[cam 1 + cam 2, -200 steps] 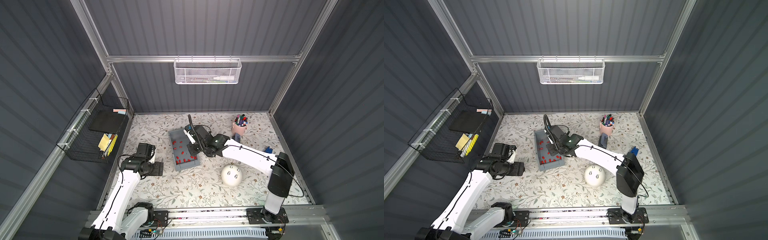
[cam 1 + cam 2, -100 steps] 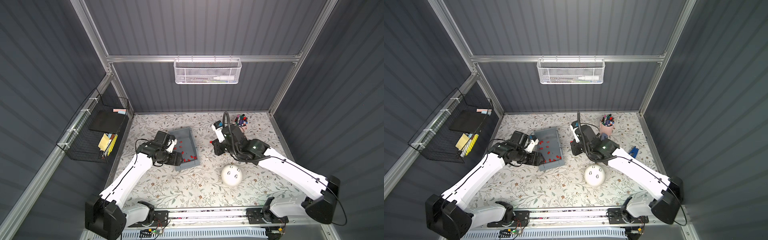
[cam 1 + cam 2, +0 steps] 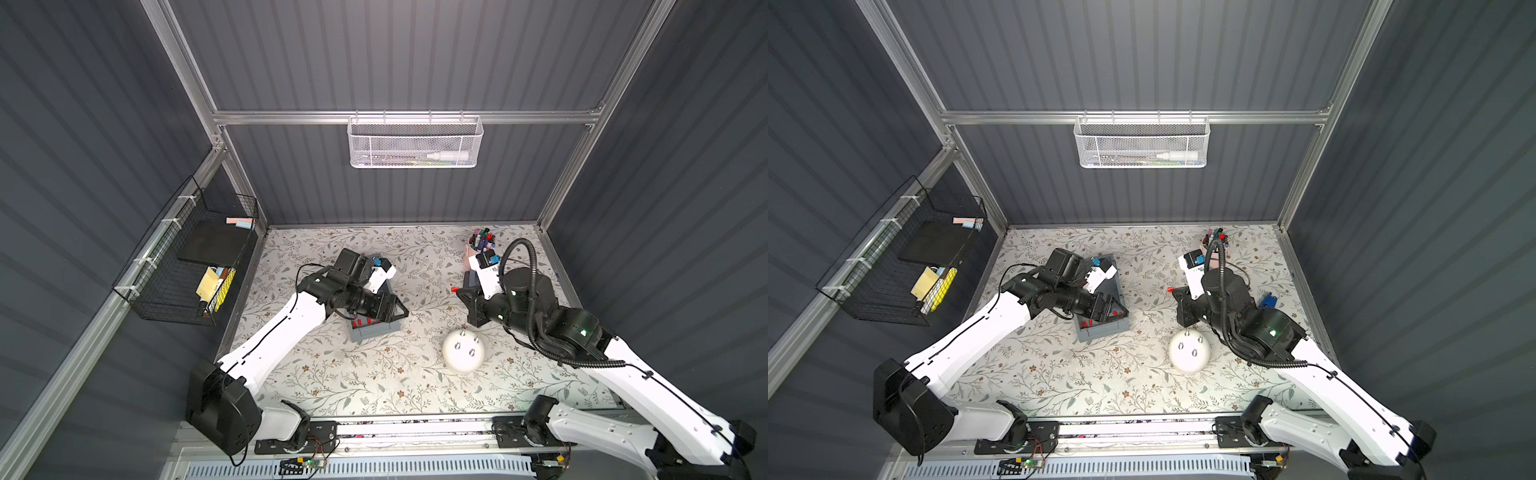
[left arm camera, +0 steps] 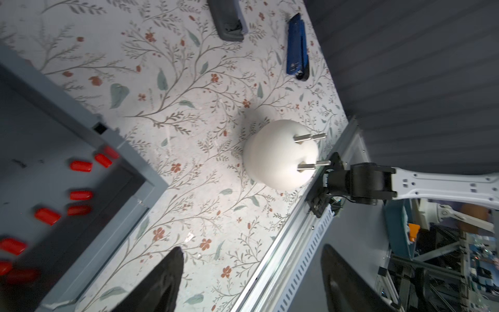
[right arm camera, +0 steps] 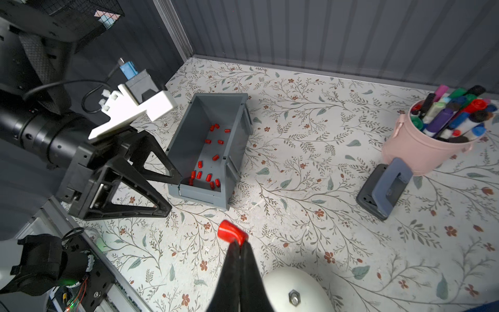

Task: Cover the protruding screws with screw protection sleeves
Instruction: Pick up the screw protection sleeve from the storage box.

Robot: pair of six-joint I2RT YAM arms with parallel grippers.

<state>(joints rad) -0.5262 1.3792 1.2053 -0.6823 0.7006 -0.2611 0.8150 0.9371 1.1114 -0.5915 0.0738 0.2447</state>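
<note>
Four bare screws (image 4: 306, 138) stick out of the white dome (image 3: 463, 361) on the mat (image 3: 374, 374). Red sleeves (image 5: 208, 177) lie in the grey bin (image 5: 186, 140) nearby. The right gripper (image 5: 239, 243), clenched, pinches one sleeve (image 5: 228, 232) near the dome. The left gripper (image 5: 172, 193) hangs spread and empty at the bin's end

Sleeves (image 4: 81, 166) blurred, bin (image 4: 67, 101) cropped L wrist, dome (image 5: 283, 281) cropped R wrist

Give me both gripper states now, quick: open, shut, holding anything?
Left gripper: open, holding nothing, at the grey plastic bin.
Right gripper: shut on one small red cylindrical plastic sleeve.
</note>
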